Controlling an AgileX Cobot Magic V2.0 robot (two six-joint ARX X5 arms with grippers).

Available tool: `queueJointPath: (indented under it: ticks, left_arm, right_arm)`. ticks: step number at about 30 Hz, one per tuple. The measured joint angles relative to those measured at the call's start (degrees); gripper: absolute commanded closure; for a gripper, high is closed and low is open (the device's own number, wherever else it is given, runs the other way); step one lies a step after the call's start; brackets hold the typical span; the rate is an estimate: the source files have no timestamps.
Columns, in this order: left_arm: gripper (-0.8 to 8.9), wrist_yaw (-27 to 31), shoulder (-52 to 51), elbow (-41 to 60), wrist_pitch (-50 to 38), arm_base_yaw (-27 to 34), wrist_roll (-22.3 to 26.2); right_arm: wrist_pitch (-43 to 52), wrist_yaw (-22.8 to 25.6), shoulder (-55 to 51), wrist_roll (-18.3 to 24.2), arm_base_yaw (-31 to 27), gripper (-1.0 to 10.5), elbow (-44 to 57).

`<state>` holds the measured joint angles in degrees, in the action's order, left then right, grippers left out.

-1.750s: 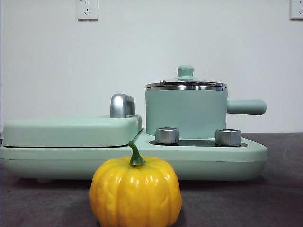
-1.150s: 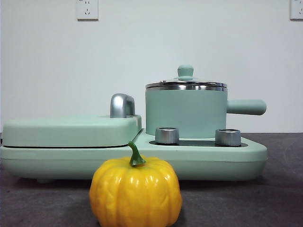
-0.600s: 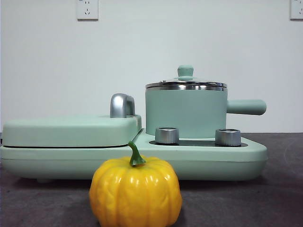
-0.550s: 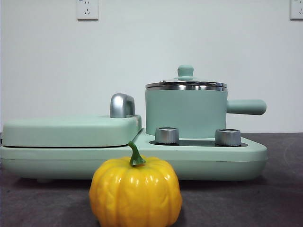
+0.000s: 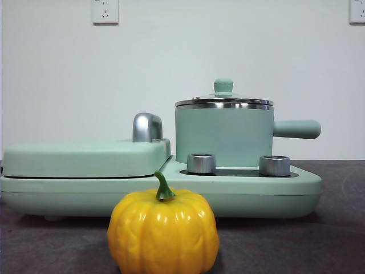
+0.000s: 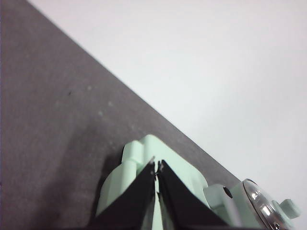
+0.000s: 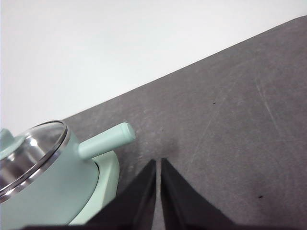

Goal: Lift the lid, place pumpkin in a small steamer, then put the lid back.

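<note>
On the dark grey tabletop [image 5: 331, 245] we see the pumpkin [image 5: 163, 233] in front of the cooker, the lid [image 5: 223, 101] closing the small steamer [image 5: 223, 136]. Our left claw [image 6: 156, 168] and right claw [image 7: 158, 165] hover pinched closed, empty.

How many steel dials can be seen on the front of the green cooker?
2: one dial below the pot's left side, one below its right side near the handle. Others may be hidden.

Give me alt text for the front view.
A glossy yellow-orange toy pumpkin sits on the dark table before a mint-green cooker. On it stands a mint-green steamer pot, its steel-rimmed glass lid on.
</note>
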<state>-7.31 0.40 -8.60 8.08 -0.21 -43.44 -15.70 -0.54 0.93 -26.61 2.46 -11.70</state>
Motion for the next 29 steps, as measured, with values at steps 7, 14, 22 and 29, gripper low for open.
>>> queueJointPath:
  ticks: [7,14,22,29]
  left_arm:
    - [8.04,0.0,2.6,-7.3,6.5,0.0,6.9]
    - [8.04,0.0,8.7,-15.7,8.2,0.0,14.8]
    - [8.04,-0.1,19.7,-24.1,8.4,0.0,24.3]
    - [8.04,-1.2,29.2,-29.8,8.3,0.0,30.3]
  right_arm:
    - [-2.9,0.0,4.5,4.3,0.0,9.3,-7.3]
    - [-3.0,-0.1,10.3,11.3,0.0,9.3,-15.1]
    - [-3.0,-0.8,18.4,20.5,0.0,9.3,-24.0]
    - [-2.9,-1.2,25.2,25.2,0.0,9.3,-30.2]
